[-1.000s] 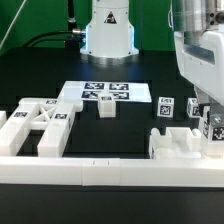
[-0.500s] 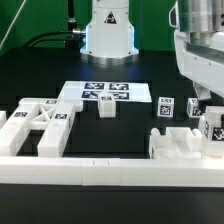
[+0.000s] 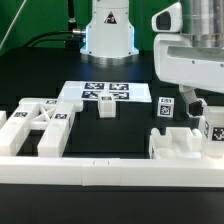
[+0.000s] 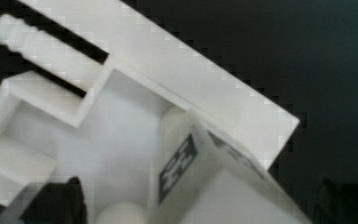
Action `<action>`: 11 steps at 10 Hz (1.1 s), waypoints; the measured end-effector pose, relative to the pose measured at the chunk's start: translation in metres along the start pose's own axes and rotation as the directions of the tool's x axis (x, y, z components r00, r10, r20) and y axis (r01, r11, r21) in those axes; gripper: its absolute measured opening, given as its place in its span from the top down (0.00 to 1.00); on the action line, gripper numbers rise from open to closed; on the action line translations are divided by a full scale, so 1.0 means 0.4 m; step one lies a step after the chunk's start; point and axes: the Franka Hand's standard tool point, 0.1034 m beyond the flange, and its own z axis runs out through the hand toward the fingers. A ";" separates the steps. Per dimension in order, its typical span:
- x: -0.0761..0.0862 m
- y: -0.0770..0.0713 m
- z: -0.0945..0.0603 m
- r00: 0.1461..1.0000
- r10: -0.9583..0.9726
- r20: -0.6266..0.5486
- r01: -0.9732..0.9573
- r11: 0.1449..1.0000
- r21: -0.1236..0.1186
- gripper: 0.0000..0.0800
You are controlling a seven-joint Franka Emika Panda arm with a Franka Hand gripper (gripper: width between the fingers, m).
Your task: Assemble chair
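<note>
The chair lies in loose white tagged pieces. A wide flat piece sits at the exterior view's left and a small block in the middle. At the exterior view's right, a low chunky piece carries an upright tagged piece. A small tagged block stands behind it. My gripper hangs just above that right-hand group, open and holding nothing. In the wrist view, a white tagged piece fills the picture close below my gripper, with a dark finger on each side of it.
The marker board lies flat at the back centre, in front of the robot base. A long low white rail runs along the front of the black table. Cables trail at the back left.
The hand has opened wider and turned above the upright tagged piece. The piece stays standing on the low piece.
</note>
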 end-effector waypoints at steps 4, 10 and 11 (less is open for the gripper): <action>-0.008 -0.005 -0.003 0.933 -0.361 0.002 0.361 0.932 -0.036 0.19; 0.006 -0.009 -0.010 0.723 -0.691 0.001 0.689 0.721 -0.074 0.19; 0.007 -0.009 -0.010 0.723 -0.690 0.000 0.689 0.721 -0.074 0.36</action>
